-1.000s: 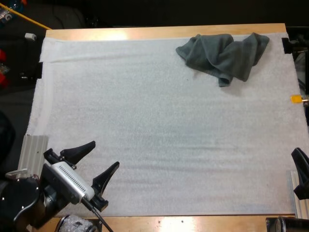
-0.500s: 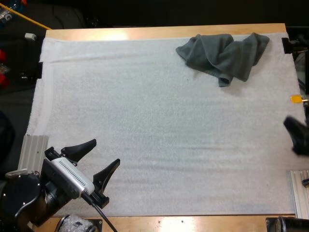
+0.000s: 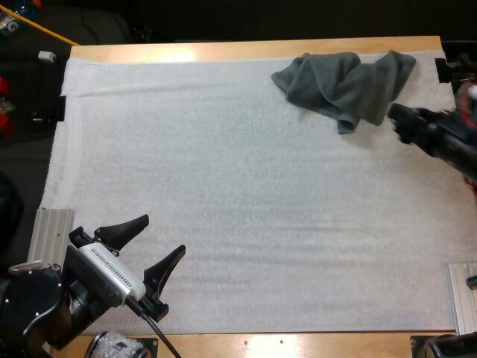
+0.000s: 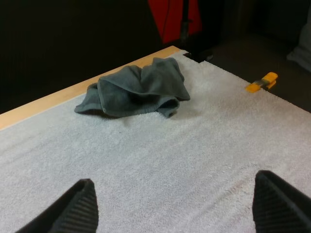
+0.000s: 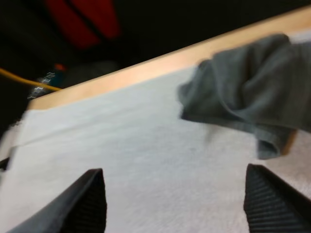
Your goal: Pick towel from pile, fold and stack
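Grey-green towel [image 3: 343, 86] crumpled, soft folds; mat [image 3: 223, 186] fuzzy.

My high camera looks forward and down over the surface [image 3: 246, 51]; both wrist cameras ride well above the mat [image 3: 223, 194], facing its far edge. All 3 share the crumpled towel [image 3: 344, 88].

left arm [image 3: 112, 276]: tucked near, jaws apart | right arm [image 3: 446, 138]: stretched forward, jaws apart
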Robot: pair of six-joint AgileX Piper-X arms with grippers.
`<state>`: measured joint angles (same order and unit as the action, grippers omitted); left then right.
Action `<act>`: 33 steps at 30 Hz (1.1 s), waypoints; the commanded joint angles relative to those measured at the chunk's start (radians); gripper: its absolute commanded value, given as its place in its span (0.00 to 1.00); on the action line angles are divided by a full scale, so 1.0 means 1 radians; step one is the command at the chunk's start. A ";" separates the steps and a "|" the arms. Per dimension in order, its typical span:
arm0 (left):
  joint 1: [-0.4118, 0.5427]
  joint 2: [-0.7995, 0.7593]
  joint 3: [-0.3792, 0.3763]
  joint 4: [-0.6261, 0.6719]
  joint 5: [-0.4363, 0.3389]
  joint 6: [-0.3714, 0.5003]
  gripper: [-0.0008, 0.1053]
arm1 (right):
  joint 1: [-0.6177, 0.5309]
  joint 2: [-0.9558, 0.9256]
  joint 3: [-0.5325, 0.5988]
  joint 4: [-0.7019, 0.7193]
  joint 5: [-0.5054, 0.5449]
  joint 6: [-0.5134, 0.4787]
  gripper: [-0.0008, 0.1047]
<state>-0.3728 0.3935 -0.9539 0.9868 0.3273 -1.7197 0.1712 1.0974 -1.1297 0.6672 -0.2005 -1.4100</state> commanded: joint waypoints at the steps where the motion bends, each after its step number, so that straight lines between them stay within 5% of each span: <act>1: -0.005 0.001 -0.004 -0.006 0.006 -0.011 0.61 | 0.015 0.028 -0.005 -0.029 0.048 0.013 0.57; 6: -0.005 0.001 -0.004 -0.006 0.006 -0.011 0.61 | 0.044 0.210 -0.005 -0.083 0.136 0.090 0.57; 27: -0.005 0.001 -0.004 0.003 0.006 -0.011 0.61 | 0.044 0.745 -0.032 -0.403 0.136 0.400 0.57; 33: -0.005 0.001 -0.004 0.003 0.006 -0.011 0.61 | 0.044 0.844 -0.110 -0.440 0.134 0.406 0.57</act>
<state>-0.3728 0.3935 -0.9539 0.9894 0.3273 -1.7197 0.2137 1.9478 -1.2222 0.2444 -0.0626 -1.0065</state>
